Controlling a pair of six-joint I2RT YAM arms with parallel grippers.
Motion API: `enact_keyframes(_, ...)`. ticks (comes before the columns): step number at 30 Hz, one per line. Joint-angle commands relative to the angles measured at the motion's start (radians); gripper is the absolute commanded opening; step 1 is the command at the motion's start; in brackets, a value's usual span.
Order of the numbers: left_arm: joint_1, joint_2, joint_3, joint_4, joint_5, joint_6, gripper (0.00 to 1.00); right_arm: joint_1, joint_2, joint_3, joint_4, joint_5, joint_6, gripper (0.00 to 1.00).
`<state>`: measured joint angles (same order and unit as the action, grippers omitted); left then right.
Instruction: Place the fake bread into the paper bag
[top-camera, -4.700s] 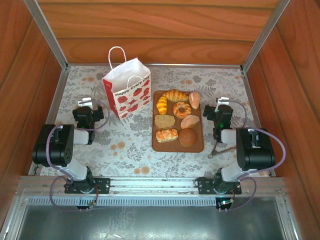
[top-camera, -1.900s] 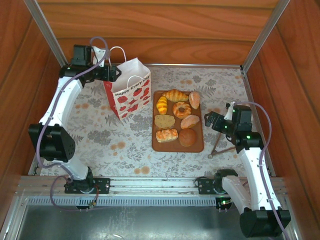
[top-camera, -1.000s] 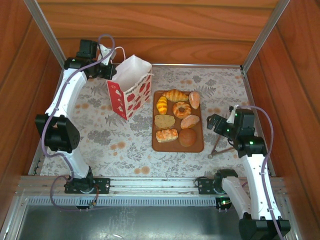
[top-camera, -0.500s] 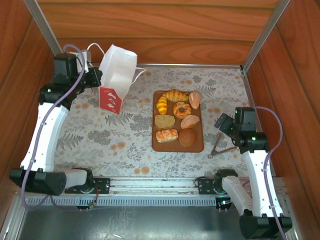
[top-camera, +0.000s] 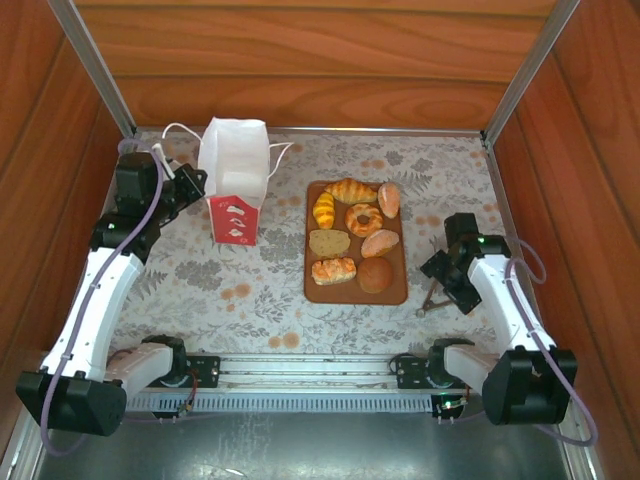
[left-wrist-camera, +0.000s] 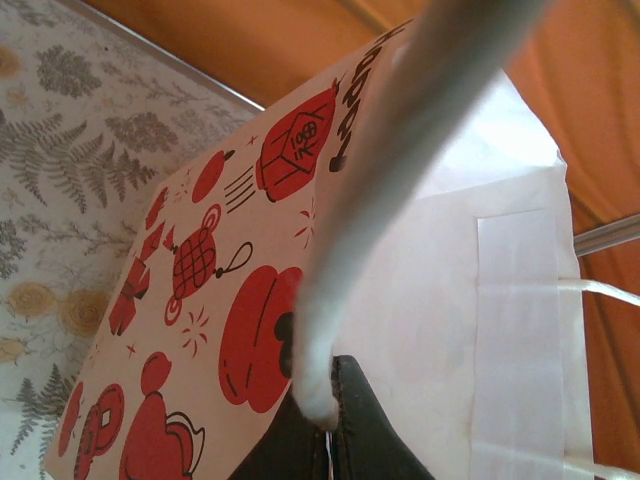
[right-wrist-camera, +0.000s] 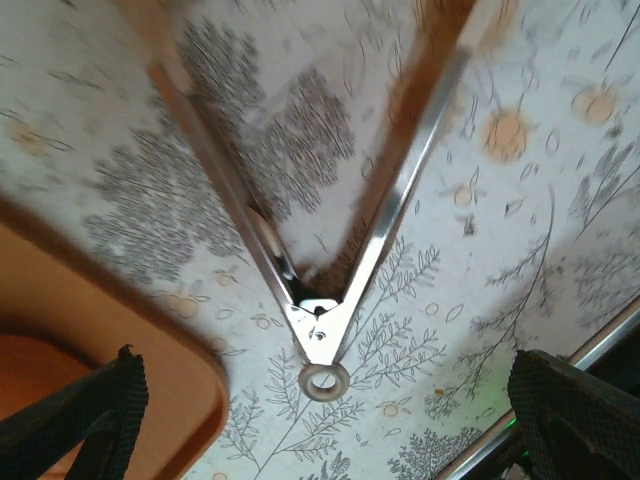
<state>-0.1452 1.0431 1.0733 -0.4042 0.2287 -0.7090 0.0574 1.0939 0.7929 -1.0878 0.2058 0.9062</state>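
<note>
Left gripper (left-wrist-camera: 330, 432) is clamped on the rim of the paper bag (top-camera: 237, 172) at ten o'clock; right gripper (top-camera: 441, 268) is held open above tongs (right-wrist-camera: 320, 345). Fake bread (top-camera: 352, 232) is seen on the tray (top-camera: 396, 293), three o'clock of the bag; nothing is judged packed yet.

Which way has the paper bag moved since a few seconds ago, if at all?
Yes. The paper bag has shifted left, away from the brown tray, and turned its narrow side toward the arms.

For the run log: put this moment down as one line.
left claw: shut on rim of bag | right claw: open above tongs | bread: on tray
</note>
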Motion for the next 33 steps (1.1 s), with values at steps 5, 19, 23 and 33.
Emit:
enact_keyframes(5,-0.008,-0.012,-0.023,0.101,0.022,-0.053,0.00,-0.007,0.039,-0.091,0.155,0.011,0.086,1.00)
enact_keyframes(19,-0.008,-0.033,-0.042,0.108,0.014,-0.050,0.00,-0.008,0.203,-0.156,0.320,0.120,0.147,1.00)
enact_keyframes(23,-0.008,-0.036,-0.047,0.107,0.011,-0.050,0.00,-0.008,0.262,-0.152,0.369,0.142,0.137,1.00)
enact_keyframes(33,-0.008,-0.047,-0.050,0.107,-0.015,-0.040,0.00,-0.010,0.333,-0.168,0.478,0.108,0.131,1.00)
